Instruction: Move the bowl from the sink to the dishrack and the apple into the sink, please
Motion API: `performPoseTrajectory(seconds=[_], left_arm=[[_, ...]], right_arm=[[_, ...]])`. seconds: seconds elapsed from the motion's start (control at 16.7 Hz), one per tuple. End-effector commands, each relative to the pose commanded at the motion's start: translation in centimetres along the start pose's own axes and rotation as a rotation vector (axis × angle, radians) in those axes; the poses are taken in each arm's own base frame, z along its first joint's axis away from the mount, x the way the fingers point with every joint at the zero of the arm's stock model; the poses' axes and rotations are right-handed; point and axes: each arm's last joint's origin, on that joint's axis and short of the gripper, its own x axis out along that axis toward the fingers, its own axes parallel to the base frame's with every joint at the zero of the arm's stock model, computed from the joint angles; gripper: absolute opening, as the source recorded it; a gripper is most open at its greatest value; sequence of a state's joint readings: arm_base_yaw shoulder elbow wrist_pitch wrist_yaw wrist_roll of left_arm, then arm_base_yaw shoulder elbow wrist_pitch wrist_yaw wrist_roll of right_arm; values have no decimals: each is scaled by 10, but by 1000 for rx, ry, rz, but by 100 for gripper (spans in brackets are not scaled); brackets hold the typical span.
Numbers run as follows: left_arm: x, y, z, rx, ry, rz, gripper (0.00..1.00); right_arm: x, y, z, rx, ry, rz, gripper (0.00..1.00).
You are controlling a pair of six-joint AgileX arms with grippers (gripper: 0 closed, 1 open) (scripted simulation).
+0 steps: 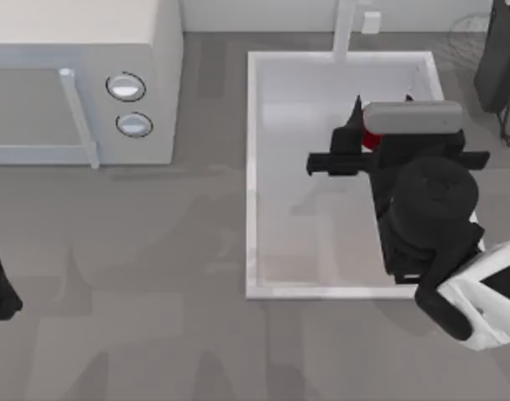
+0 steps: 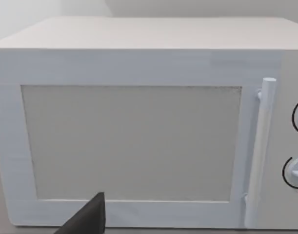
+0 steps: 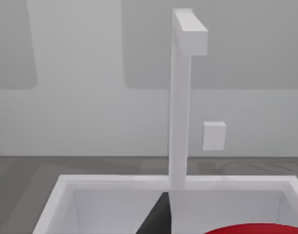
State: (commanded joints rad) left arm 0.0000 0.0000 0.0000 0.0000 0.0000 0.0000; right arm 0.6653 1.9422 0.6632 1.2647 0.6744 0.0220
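Apple, red, is glimpsed from above over the sink (image 1: 256, 167), far right, at the right claw (image 1: 355, 138); finger state cannot be told. The left arm is parked at the table's left edge, facing the microwave (image 2: 139, 141). Wrist-on, the apple (image 3: 256, 228) lies to the right of the faucet (image 3: 180, 97).

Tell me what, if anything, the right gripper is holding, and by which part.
Cannot be told: the right gripper hangs over the sink where the red apple is, its fingertips hidden by the arm.

white microwave (image 1: 79, 79) at table's (image 1: 154, 292) left rear.
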Motion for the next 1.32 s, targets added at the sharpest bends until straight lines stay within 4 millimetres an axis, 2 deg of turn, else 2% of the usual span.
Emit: performPoseTrajectory(seconds=[0.18,0.36,0.72,1.32], left_arm=[[0,0,0,0,0,0,100],[0,0,0,0,0,0,100],[0,0,0,0,0,0,100],[0,0,0,0,0,0,100]], right_arm=[[-3,-5,-37,10,-15,-9,0],[-8,-12,-62,2,-6,-19,0],[-9,-14,-68,-1,-2,-23,0],[-9,-14,-68,-1,-2,-23,75]])
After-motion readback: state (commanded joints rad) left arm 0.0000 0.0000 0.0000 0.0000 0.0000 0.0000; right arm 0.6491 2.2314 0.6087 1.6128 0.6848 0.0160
